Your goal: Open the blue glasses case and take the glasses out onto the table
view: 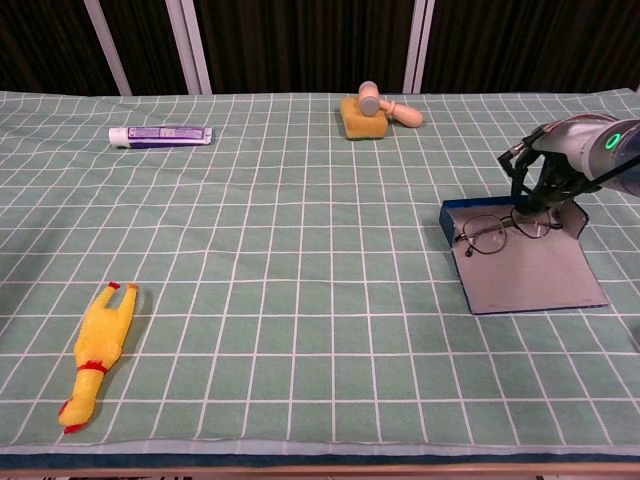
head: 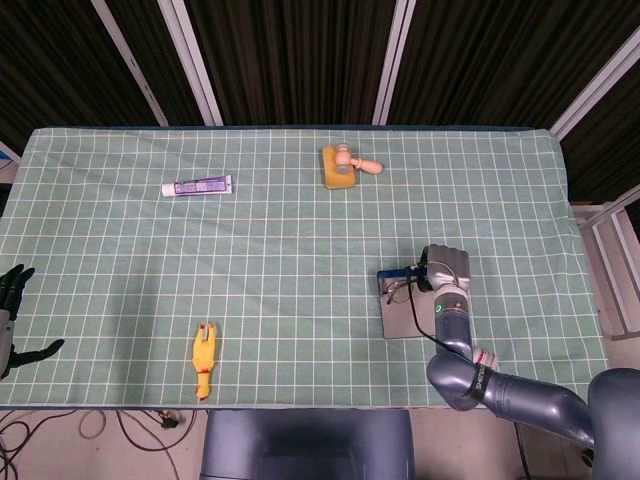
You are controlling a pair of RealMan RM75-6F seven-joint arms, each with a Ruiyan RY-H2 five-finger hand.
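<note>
The blue glasses case (view: 525, 272) lies open on the green checked cloth at the right, its grey inside facing up; it also shows in the head view (head: 404, 316). Thin-framed glasses (view: 492, 232) rest across its far blue tray, and the head view shows them (head: 397, 290) at the case's far end. My right hand (view: 533, 180) reaches down from the right, and its dark fingers pinch the far wall of the case. From above only the back of the hand (head: 444, 268) is seen. My left hand (head: 11, 312) hangs off the table's left edge, fingers apart, holding nothing.
A toothpaste tube (view: 160, 135) lies at the far left. A yellow sponge with a small wooden mallet (view: 367, 112) on it sits at the far middle. A yellow rubber chicken (view: 98, 350) lies near the front left edge.
</note>
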